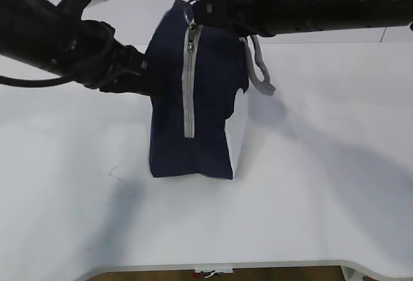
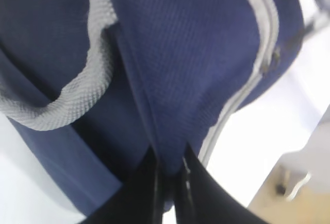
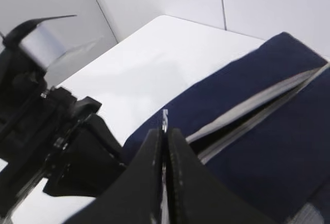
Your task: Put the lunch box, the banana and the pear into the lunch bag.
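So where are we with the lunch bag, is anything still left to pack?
No lunch box, banana or pear shows on the table, so they may already be inside, though the interior is hidden. The lunch bag stands on end. In hand: the left tool pinches its fabric and the right tool grips at the ring pull. In the right wrist view the zipper looks partly open, so closing seems left.

Navy-blue lunch bag [image 1: 171,106] with grey zipper [image 1: 189,87], white side panel [image 1: 237,132], grey handles [image 1: 259,68]; white table [image 1: 322,165].

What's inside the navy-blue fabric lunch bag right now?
Nothing of the inside shows. The navy-blue fabric lunch bag stands on end, its grey zipper mostly closed; only a dark slit appears in the right wrist view. Contents are hidden.
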Action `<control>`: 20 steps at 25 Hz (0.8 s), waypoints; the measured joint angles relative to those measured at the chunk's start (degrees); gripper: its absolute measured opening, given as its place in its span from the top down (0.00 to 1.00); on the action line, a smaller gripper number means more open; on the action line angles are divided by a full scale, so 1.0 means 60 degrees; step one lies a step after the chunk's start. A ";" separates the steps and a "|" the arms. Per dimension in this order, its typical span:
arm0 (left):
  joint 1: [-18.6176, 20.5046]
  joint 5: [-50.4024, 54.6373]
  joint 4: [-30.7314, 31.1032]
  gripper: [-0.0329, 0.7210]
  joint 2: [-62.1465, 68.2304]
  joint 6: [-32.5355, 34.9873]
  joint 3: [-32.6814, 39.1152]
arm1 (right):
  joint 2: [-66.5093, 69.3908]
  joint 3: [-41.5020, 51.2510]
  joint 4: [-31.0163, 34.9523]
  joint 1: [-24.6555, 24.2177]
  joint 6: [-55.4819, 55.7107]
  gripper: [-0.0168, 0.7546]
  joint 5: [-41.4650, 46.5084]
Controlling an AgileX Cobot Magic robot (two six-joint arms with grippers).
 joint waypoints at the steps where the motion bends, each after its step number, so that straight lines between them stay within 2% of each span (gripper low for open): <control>1: 0.0000 0.0096 0.0213 0.96 0.0000 0.0067 0.0000 | 0.0000 0.0000 0.0000 0.0000 0.0000 0.96 0.0053; 7: 0.0000 0.0854 0.2032 0.96 0.0000 0.0270 -0.0033 | 0.0020 -0.0064 -0.0565 0.0038 -0.0017 0.96 0.0487; 20: 0.0000 0.1943 0.3100 0.96 -0.0689 0.0288 -0.0073 | 0.1813 -0.2193 -0.1619 0.0038 -0.0017 0.96 0.1338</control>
